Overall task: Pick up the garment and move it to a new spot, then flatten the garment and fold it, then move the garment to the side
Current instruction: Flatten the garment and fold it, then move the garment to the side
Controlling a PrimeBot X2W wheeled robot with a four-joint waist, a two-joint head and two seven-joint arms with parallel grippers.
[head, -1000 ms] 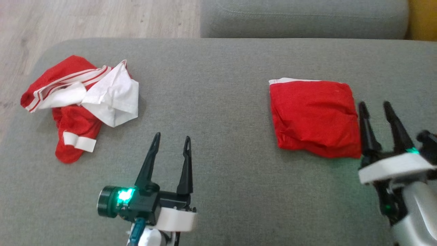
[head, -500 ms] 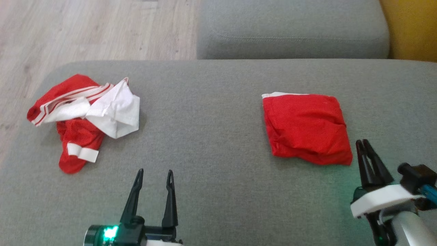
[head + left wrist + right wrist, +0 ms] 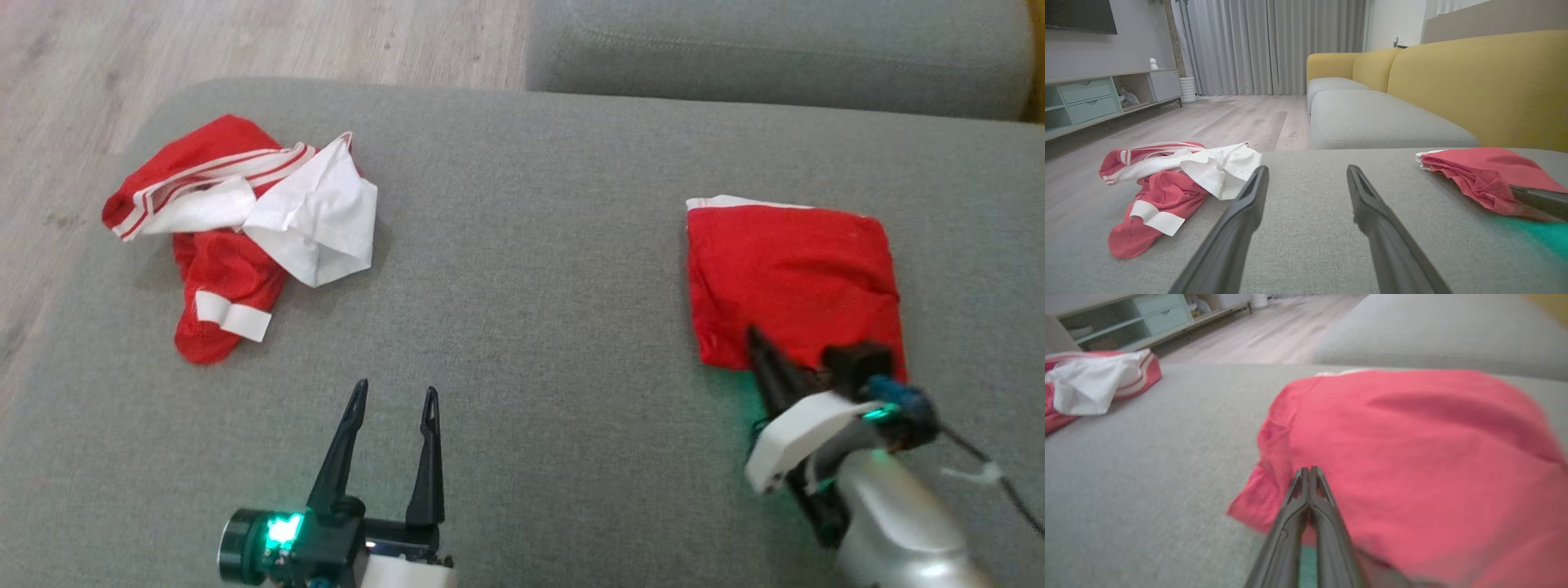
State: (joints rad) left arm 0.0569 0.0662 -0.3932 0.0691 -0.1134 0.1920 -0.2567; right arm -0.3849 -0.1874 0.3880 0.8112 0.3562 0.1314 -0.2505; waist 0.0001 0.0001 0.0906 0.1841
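Since a second ago, the right gripper [image 3: 753,335] has pinched its fingers tightly together, holding nothing, and its tips now lie over the near left corner of the folded red garment [image 3: 792,269], on the right of a grey sofa seat [image 3: 531,286]. Left gripper [image 3: 395,389] hovers with fingers spread wide, empty. A crumpled red-and-white garment [image 3: 237,220] lies far left. Beyond are a pale wood floor [image 3: 1241,118], yellow sofa backs [image 3: 1478,81] and grey curtains [image 3: 1274,45]
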